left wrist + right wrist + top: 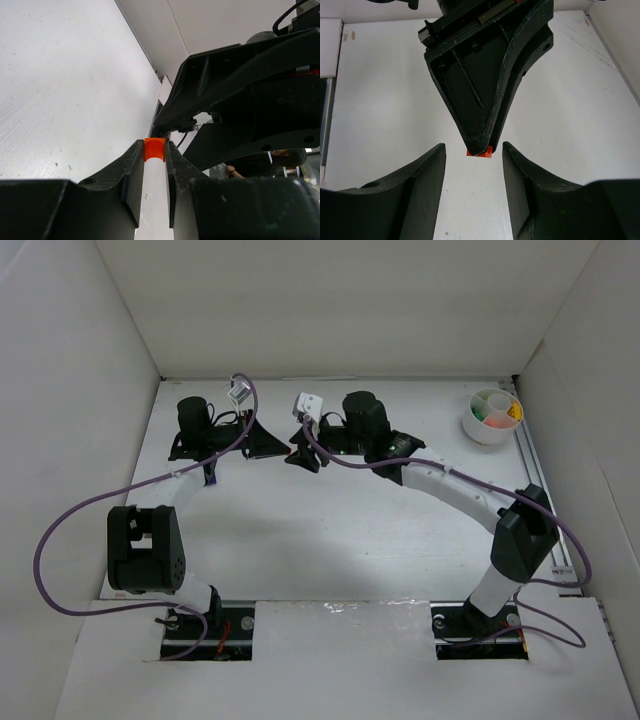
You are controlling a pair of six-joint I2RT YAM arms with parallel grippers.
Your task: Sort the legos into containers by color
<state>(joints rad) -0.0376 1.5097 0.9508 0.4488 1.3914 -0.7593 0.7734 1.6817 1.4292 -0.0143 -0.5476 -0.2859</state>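
Observation:
My left gripper [154, 150] is shut on an orange lego [154, 149], pinched at its very fingertips. In the right wrist view the left gripper [485, 90] points down at me with the orange lego [479, 152] at its tip. My right gripper [474, 146] is open, its fingers either side of that tip and apart from it. In the top view the left gripper [278, 447] and the right gripper [300, 455] meet tip to tip at the back middle; the lego is hidden there. The white divided cup [490, 416] stands at the back right with green, orange and yellow pieces inside.
White walls [90, 390] enclose the table on the left, back and right. Purple cables [60, 530] loop from both arms. A metal rail [545, 490] runs along the right edge. The right gripper's body [250, 100] fills the right of the left wrist view.

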